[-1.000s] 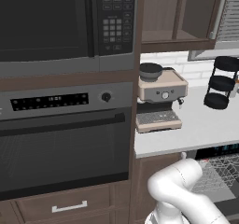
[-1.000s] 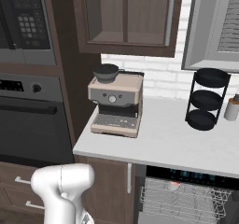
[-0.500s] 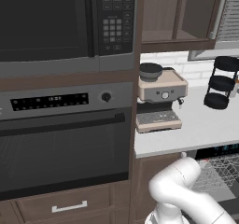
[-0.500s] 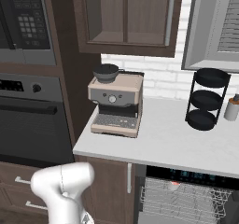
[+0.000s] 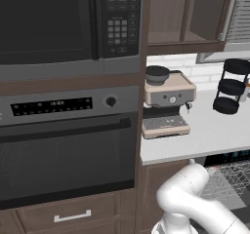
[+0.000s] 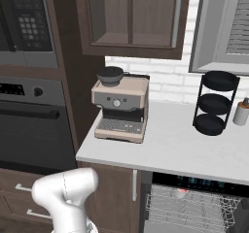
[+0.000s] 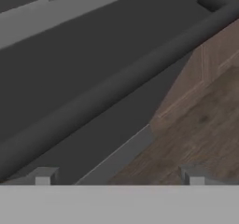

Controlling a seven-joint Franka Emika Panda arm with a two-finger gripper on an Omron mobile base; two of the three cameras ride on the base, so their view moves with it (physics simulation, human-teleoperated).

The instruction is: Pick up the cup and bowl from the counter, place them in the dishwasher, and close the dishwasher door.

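The cup (image 6: 240,112) is in the dishwasher rack, below the bench (image 6: 170,147), at 5 o'clock in the right base view. It looks small, pale and stiff. I judge it light but breakable, with a smooth wall that could slip under a weak pinch. It is too small in my views to make out its rim or any handle. I would take it across the body, low enough not to tip it, and close gently.

The jaws are wide apart with nothing between them. The two fingertips (image 7: 44,176) rise at 6 o'clock of the hand view, facing the dishwasher door's handle (image 7: 116,87) and a wood cabinet front (image 7: 200,125). By my reading the jaws sit low by the dishwasher door, well apart from the cup. The cup lies off toward 3 o'clock from the arm, in the dishwasher rack.

The dishwasher (image 6: 194,182) is open under the bench at 5 o'clock, with its rack (image 6: 194,210) showing.
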